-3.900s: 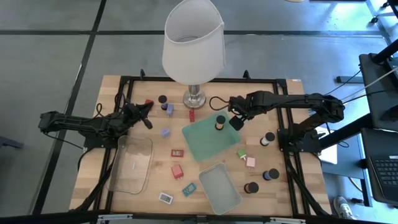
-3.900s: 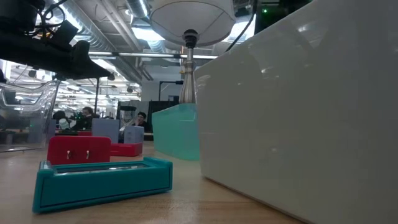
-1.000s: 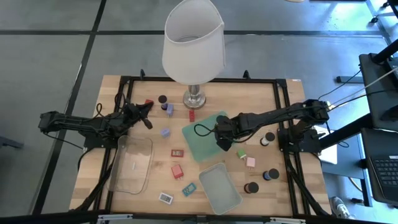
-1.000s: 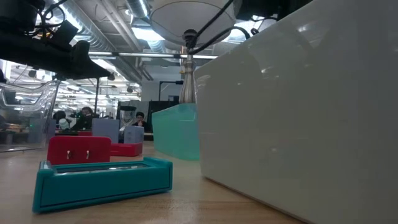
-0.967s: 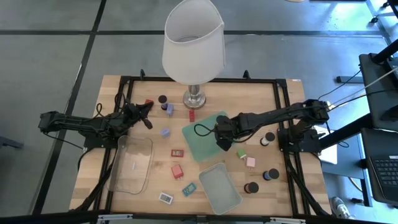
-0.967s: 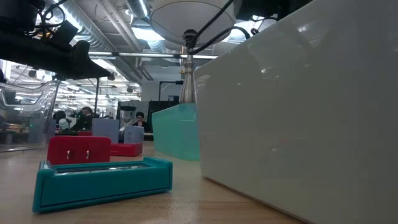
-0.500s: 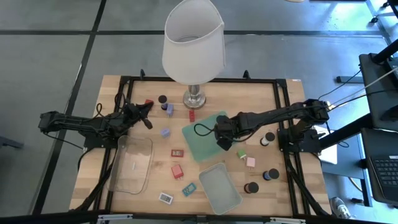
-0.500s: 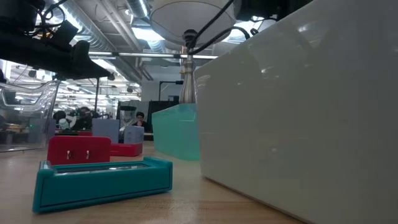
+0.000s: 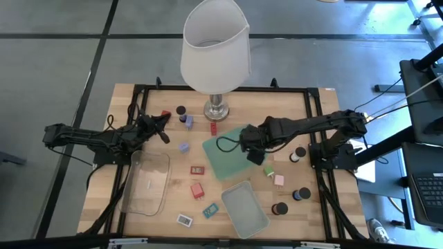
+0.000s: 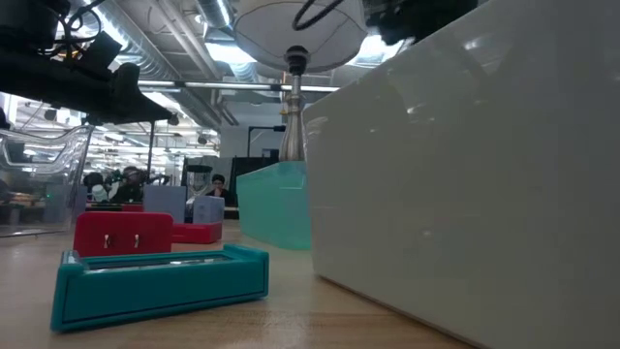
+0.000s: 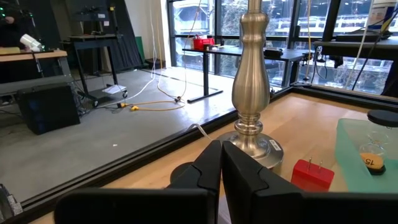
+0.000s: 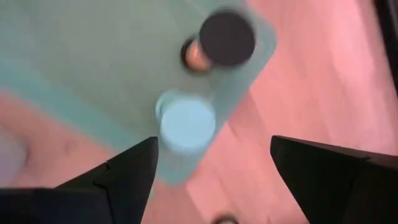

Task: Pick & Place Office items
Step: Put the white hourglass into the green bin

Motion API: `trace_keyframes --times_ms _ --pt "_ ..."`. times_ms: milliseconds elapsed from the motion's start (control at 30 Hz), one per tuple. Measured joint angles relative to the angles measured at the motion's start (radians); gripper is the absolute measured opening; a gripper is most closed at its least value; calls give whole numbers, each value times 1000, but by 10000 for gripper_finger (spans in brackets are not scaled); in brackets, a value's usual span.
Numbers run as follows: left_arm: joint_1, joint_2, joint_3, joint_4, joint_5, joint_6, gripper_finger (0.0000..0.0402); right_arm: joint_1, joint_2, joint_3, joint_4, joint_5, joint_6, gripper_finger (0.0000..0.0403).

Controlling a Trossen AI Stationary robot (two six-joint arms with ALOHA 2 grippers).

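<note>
My right gripper (image 12: pixel 211 177) is open and empty above the right part of the large mint tray (image 9: pixel 225 158). Under it, in the tray, stand a black-topped cylinder (image 12: pixel 227 38) and a light-blue-topped cylinder (image 12: pixel 185 121). In the high view my right arm hides both. My left gripper (image 11: pixel 221 168) is shut and empty; it waits at the far left (image 9: pixel 160 126), near the lamp base (image 11: pixel 252 81). Other office items lie about the table: a lavender block (image 9: pixel 183 146), a flat red rectangle (image 9: pixel 198 169), a red block (image 9: pixel 198 190), a teal rectangle (image 10: pixel 160 281), a green block (image 9: pixel 268 171).
The white-shaded lamp (image 9: pixel 216 48) stands at the far middle. A clear bin (image 9: pixel 147 181) lies near left and a second mint tray (image 9: pixel 243 207) near middle. More cylinders (image 9: pixel 298 153) stand at the right. A small red block (image 11: pixel 313 174) lies by the lamp base.
My right gripper has gone up from low over the tray and a little toward the table's left and near edges. My left arm has kept still.
</note>
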Motion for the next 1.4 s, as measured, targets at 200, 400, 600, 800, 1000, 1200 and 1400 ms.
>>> trace_keyframes --times_ms 200,400,600,800,1000,1200,1400 --pt "0 0 0 0 0 0 11 82 0 6 -142 -72 85 315" --pt "0 0 0 0 0 0 12 161 0 -27 -201 -4 147 315" --pt "0 0 0 0 0 0 11 142 -69 -178 -200 -17 80 315" --pt "0 0 0 0 0 0 11 68 -183 -384 -197 -69 71 315" --pt "0 0 0 0 0 0 9 4 -316 -505 -132 -71 130 315" --pt "0 0 0 0 0 0 9 -48 -431 -535 -94 -55 222 315" --pt "0 0 0 0 0 0 13 -91 -464 -535 -87 38 540 315"
